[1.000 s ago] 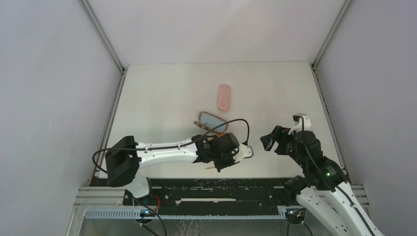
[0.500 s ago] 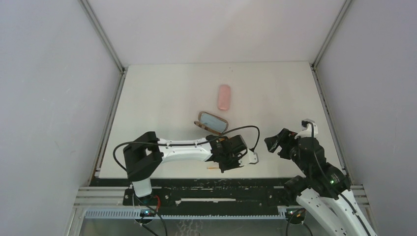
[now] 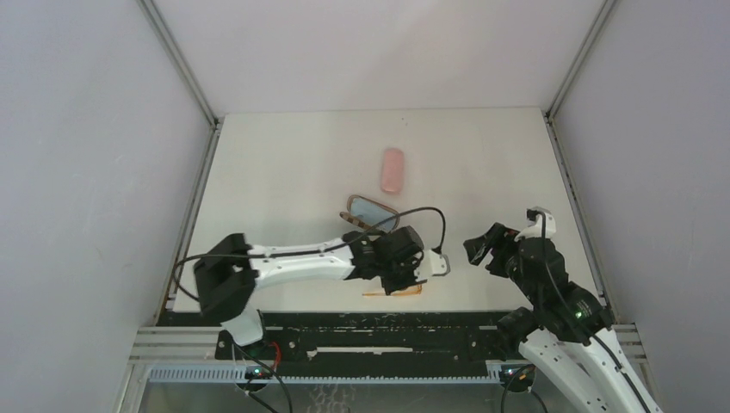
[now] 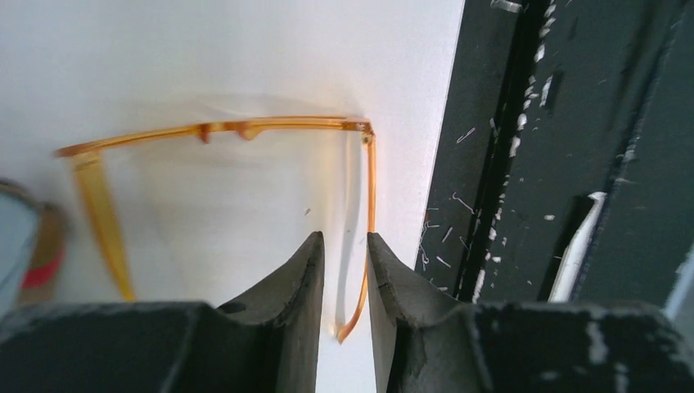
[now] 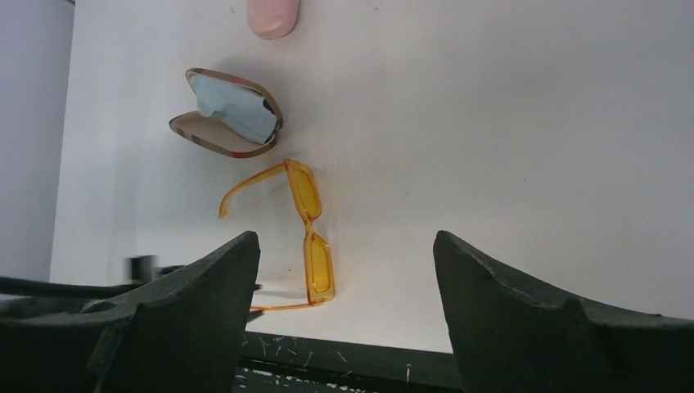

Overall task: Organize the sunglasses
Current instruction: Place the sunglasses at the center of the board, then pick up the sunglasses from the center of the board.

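White tabletop [image 3: 284, 172], grey walls — translucent orange-framed sunglasses [image 5: 309, 221] lie unfolded at its near edge, not yet cased. Left gripper [image 4: 344, 246]: narrowly apart around one temple tip, not clamping. Right gripper [image 5: 345, 239]: wide apart, empty. Open brown oblong case [image 5: 214, 141] lies just beyond — most work likely remains.

In the top view, the left arm [image 3: 301, 262] covered most of the orange sunglasses [image 3: 392, 292], leaving only a thin strip showing at the counter's [image 3: 284, 163] near edge, lower centre. In the left wrist view, the brown case [image 4: 29, 246] was blurred and cut off by the left edge. The pink case [image 5: 274, 16] was cropped at the right wrist view's top.
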Robot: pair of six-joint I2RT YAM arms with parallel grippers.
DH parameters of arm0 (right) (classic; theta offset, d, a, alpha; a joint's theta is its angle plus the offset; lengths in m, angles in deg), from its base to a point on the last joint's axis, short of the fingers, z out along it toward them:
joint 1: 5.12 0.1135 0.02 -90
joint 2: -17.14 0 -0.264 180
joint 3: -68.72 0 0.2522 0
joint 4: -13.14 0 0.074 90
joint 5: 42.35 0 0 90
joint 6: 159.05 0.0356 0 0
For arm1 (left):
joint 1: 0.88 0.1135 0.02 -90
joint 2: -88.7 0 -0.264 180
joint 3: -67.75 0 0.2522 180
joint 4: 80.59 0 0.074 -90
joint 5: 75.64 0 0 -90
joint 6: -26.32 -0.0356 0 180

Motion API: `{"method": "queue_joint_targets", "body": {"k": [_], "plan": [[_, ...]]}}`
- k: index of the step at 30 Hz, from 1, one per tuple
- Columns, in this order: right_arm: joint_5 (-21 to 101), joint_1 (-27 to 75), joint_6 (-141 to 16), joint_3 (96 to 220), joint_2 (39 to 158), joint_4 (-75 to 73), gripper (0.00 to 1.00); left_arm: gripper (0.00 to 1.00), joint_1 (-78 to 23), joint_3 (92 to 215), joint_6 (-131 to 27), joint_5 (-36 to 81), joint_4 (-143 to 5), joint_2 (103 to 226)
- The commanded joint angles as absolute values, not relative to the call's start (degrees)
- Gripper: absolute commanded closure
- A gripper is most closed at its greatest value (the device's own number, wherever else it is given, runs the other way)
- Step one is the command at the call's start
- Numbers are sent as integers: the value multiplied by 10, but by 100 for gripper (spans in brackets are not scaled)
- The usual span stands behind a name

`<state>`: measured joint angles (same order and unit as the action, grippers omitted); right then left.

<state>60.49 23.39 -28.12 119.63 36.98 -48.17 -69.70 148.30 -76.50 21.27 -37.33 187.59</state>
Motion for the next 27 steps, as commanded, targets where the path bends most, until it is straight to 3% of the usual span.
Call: {"method": "queue_joint_targets", "body": {"k": [1, 4, 9, 18, 24, 27], "plan": [[592, 232, -321, 1203, 393, -445, 22, 70, -664, 1435, -733, 252, -466, 1712], [539, 232, -365, 1207, 444, -415, 22, 68, -621, 1370, -680, 267, -551, 1619], [441, 239, -424, 1238, 585, -390, 23, 65, -561, 1287, -580, 162, -616, 1518], [522, 375, -453, 1283, 785, -357, 27, 59, -510, 1155, -473, -59, -655, 1443], [522, 396, -457, 1287, 837, -325, 40, 51, -509, 1092, -463, -160, -673, 1396], [525, 401, -464, 1301, 871, -327, 47, 42, -508, 1060, -477, -146, -707, 1373]]}}
